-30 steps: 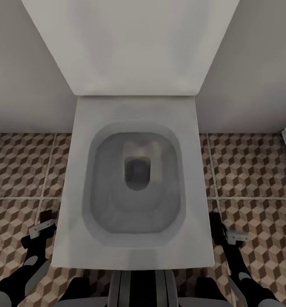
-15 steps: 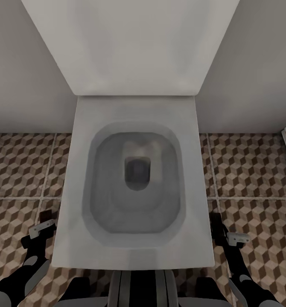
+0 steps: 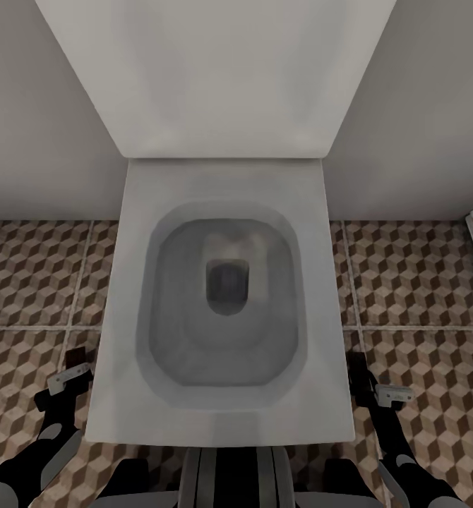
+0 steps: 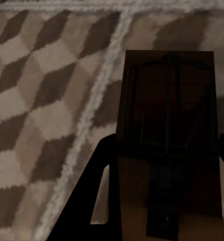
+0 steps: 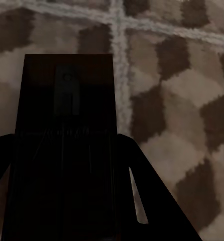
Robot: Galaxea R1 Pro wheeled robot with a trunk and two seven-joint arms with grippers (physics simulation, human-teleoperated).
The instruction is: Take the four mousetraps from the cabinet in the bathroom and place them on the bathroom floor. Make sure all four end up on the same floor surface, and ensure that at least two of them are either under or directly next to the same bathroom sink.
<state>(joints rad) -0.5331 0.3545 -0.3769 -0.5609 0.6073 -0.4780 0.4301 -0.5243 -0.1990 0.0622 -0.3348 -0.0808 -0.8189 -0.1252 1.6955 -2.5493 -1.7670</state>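
Tan mousetraps (image 4: 167, 150) in both lowered tools

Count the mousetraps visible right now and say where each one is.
2. One mousetrap sits in the left gripper; the other mousetrap sits in the right gripper, both above the tiled floor. Others may be out of sight.
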